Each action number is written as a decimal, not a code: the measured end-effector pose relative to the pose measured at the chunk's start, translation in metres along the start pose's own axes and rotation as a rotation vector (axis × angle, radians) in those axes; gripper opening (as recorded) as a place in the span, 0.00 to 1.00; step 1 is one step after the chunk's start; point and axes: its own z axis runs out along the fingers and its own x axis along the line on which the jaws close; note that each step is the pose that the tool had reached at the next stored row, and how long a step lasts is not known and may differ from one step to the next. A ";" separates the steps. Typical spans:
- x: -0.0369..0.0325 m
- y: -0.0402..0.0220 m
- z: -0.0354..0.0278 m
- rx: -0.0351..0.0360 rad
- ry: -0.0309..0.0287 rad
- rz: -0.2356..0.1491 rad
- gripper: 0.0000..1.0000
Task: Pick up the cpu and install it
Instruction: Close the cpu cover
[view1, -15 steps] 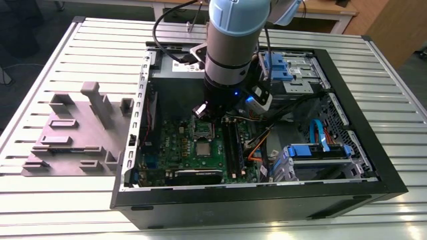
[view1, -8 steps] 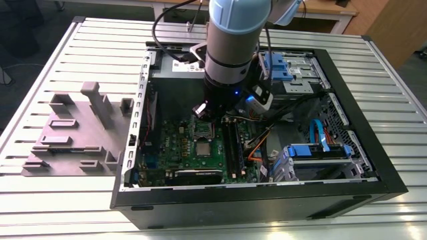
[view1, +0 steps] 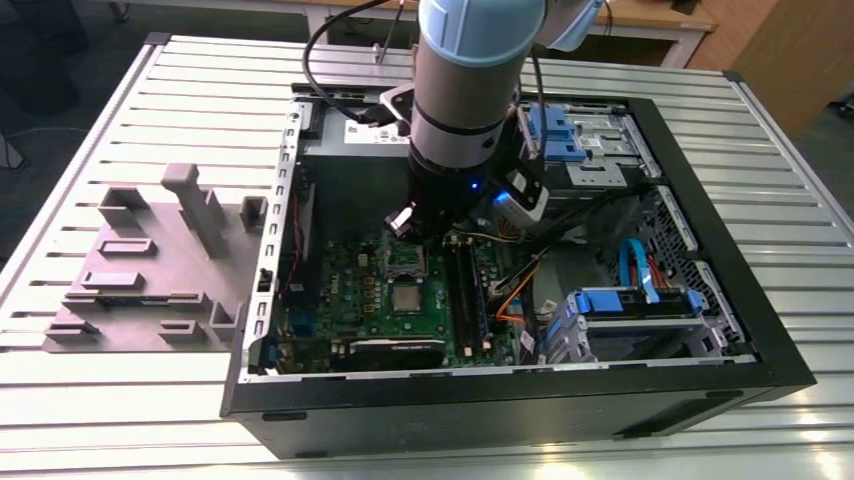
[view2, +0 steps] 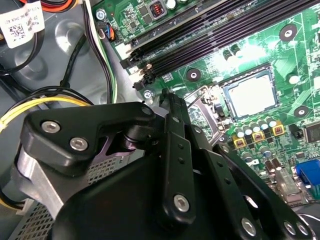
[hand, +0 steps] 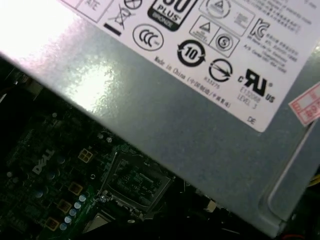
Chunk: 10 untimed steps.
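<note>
The open case (view1: 507, 400) on the worktop (view1: 174, 90) holds the board (view1: 347, 290), with the cpu (view1: 404, 297) in its socket (view2: 224, 90), at 6 o'clock from the hand (view1: 416, 228). The hand is closed, with nothing in it.

**Print and signs on the power supply**

A white label (hand: 215, 55) on the grey power supply (hand: 165, 130) carries black approval marks, a warning triangle and a crossed-out bin sign. A red-and-white sticker (hand: 307, 107) sits at its edge. Beside the power supply, the motherboard (hand: 50, 190) bears white lettering, perhaps a maker's logo.
</note>
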 end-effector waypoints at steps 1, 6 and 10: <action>0.0003 -0.0004 -0.0003 0.0000 0.0000 0.000 0.10; 0.0016 -0.0023 -0.0021 -0.0001 0.0002 -0.002 0.10; 0.0024 -0.0035 -0.0039 -0.0016 -0.0006 -0.003 0.10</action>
